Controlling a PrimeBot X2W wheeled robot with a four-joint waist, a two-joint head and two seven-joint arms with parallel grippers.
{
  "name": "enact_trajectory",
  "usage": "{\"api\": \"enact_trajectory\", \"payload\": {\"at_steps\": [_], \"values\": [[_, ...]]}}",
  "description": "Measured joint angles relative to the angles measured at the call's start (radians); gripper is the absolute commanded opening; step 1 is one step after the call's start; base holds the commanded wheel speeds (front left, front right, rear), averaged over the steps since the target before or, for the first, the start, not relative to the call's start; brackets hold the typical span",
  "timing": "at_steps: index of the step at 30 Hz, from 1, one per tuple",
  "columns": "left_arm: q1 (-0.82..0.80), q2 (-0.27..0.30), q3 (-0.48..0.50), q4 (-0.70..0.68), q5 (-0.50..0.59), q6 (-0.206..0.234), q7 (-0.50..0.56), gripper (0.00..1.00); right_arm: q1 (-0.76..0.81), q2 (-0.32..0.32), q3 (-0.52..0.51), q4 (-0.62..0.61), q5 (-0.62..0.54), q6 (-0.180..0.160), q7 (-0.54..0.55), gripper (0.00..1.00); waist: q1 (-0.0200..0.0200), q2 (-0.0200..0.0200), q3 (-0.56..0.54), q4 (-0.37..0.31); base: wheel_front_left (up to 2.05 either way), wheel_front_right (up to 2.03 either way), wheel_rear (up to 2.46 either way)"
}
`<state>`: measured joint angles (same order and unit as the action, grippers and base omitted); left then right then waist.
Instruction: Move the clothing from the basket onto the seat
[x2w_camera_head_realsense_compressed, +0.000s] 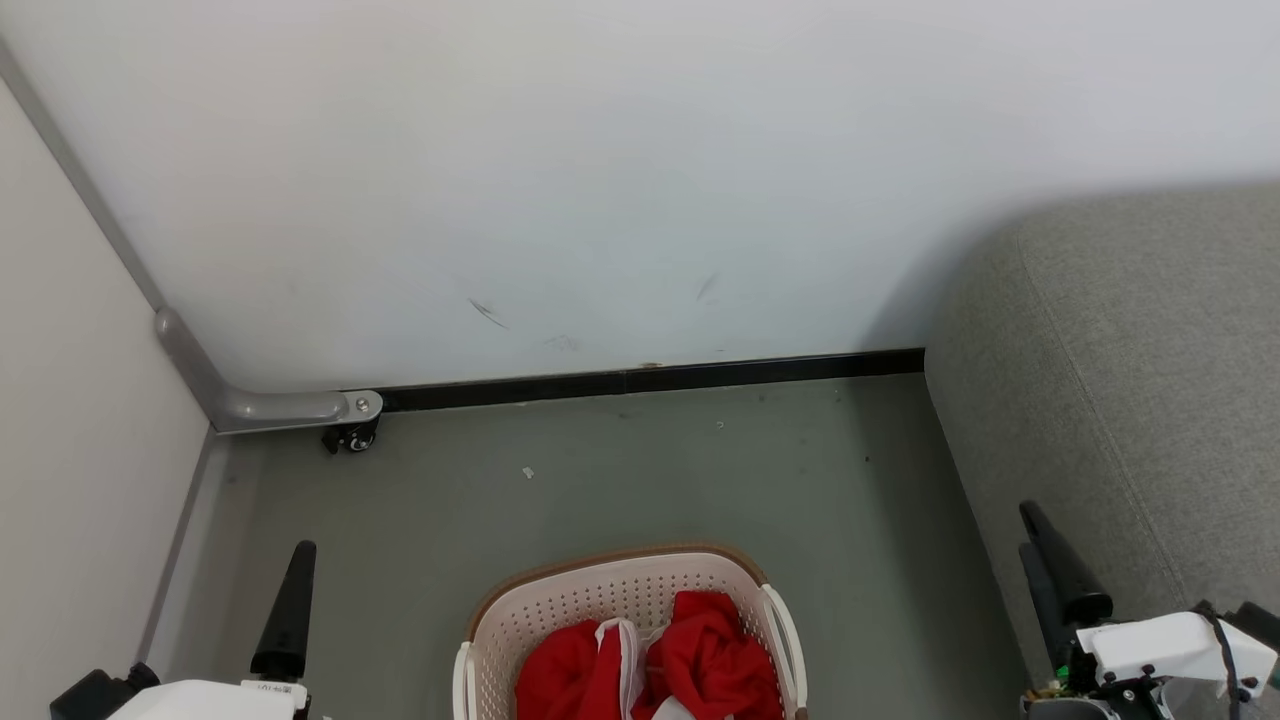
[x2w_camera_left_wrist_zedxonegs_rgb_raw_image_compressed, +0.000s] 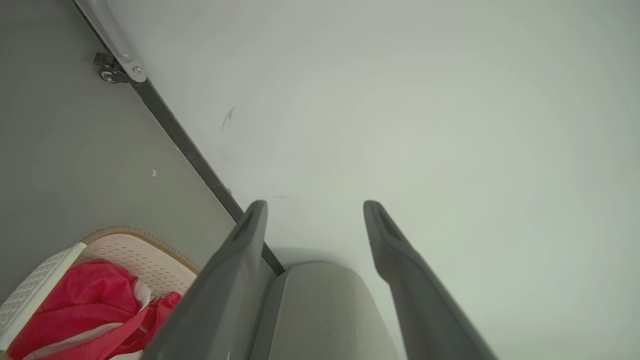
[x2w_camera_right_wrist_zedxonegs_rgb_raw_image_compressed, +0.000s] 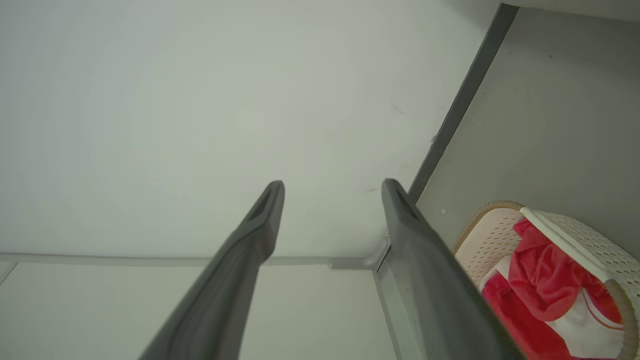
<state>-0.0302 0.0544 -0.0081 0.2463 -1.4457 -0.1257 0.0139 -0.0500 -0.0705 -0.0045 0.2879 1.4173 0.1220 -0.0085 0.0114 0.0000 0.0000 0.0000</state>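
So, both hands are just hanging there released: the left hand (x2w_camera_left_wrist_zedxonegs_rgb_raw_image_compressed: 315, 205) has its two dark fingers (x2w_camera_left_wrist_zedxonegs_rgb_raw_image_compressed: 235, 270) spread wide apart and aimed at the white wall (x2w_camera_head_realsense_compressed: 600, 180), and the right hand (x2w_camera_right_wrist_zedxonegs_rgb_raw_image_compressed: 333, 182) is the same deal, fingers wide and pointing at that wall too. From the head view the left one sits at the lower left over the grey floor (x2w_camera_head_realsense_compressed: 620, 480), and the right one is at the lower right, up against the edge of the seat (x2w_camera_head_realsense_compressed: 1120, 380). Between them, at the bottom middle, is the basket (x2w_camera_head_realsense_compressed: 600, 590), standing on the floor with its brown rim toward the wall. The clothing (x2w_camera_head_realsense_compressed: 700, 650) is all in the basket, bunched up in a red heap with a bit of white panel poking through; neither hand is touching it. The seat is off to the robot's right, big grey rounded thing, with a strip of bare floor between it and the basket. Further out, a black baseboard (x2w_camera_head_realsense_compressed: 650, 378) runs along the foot of the wall, and near the left corner a grey bracket (x2w_camera_head_realsense_compressed: 270, 407) has a little caster wheel (x2w_camera_head_realsense_compressed: 350, 437) under it.
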Motion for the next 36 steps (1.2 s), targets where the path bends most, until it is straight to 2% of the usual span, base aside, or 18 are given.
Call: {"api": "enact_trajectory", "payload": {"at_steps": [7,15,21,31,36], "values": [[-0.003,0.026,-0.038,-0.012,0.076,0.0,-0.035,1.0,-0.008,-0.021,0.042,0.006,-0.098,0.0,-0.024,1.0,0.0049,0.0,-0.009,0.001,0.0,0.0,0.0],[-0.003,0.057,-0.077,-0.024,0.182,0.0,-0.069,1.0,-0.033,-0.036,0.073,0.01,-0.223,0.0,-0.05,1.0,0.006,0.0,-0.019,0.002,0.0,0.0,0.0],[-0.003,0.077,-0.093,-0.036,0.263,0.0,-0.088,1.0,-0.042,-0.037,0.08,0.002,-0.32,0.001,-0.072,1.0,0.0021,0.0,-0.02,0.002,0.0,0.0,0.0],[-0.004,0.102,-0.098,-0.063,0.46,0.0,-0.123,1.0,-0.063,-0.041,0.088,-0.015,-0.491,0.001,-0.107,1.0,-0.0066,0.0,-0.015,0.0,0.0,0.0,0.0],[-0.004,0.114,-0.116,-0.071,0.571,0.0,-0.143,1.0,-0.065,-0.041,0.095,-0.021,-0.574,0.001,-0.126,1.0,-0.009,0.0,-0.012,-0.002,0.0,0.0,0.0]]}}
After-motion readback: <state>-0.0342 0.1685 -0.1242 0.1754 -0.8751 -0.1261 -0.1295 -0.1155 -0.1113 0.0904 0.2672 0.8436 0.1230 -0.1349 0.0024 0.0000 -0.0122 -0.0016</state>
